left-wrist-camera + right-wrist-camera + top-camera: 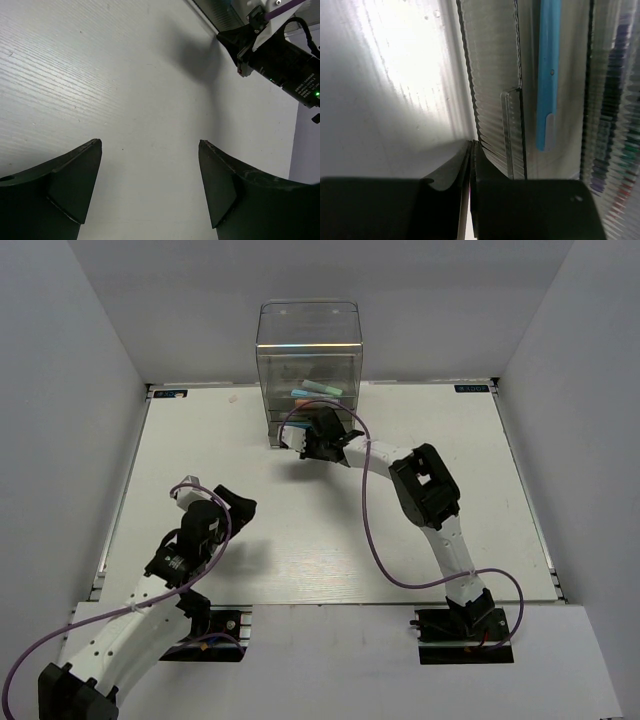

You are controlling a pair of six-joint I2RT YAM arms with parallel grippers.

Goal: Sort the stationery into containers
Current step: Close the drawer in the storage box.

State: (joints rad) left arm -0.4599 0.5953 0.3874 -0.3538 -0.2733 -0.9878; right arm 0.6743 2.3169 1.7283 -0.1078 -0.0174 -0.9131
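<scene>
The white table (200, 440) carries one thing of any bulk, the tall clear plastic cabinet with rounded corners and stacked grey-tinted drawers (308, 350), standing at the far edge in the middle. The right gripper (320, 428) is the nearer one by a long way. It sits at the cabinet's front, pointing straight at it, and from the wrist its jaws are pinched together with nothing visible between them, the tips against a ribbed drawer front (495, 75). The left gripper (238, 502) hangs well apart from the cabinet over bare tabletop, jaws spread wide and holding nothing. Every piece of stationery I can spot is already inside. A slim light blue pen (547, 75) lies behind that ribbed front, its length running along the drawer face, just to the side of the closed tips. A mint green pen (328, 387) lies crosswise in the cabinet, seen from above. Any next push or pull looks like the right arm's job, straight in or out.
</scene>
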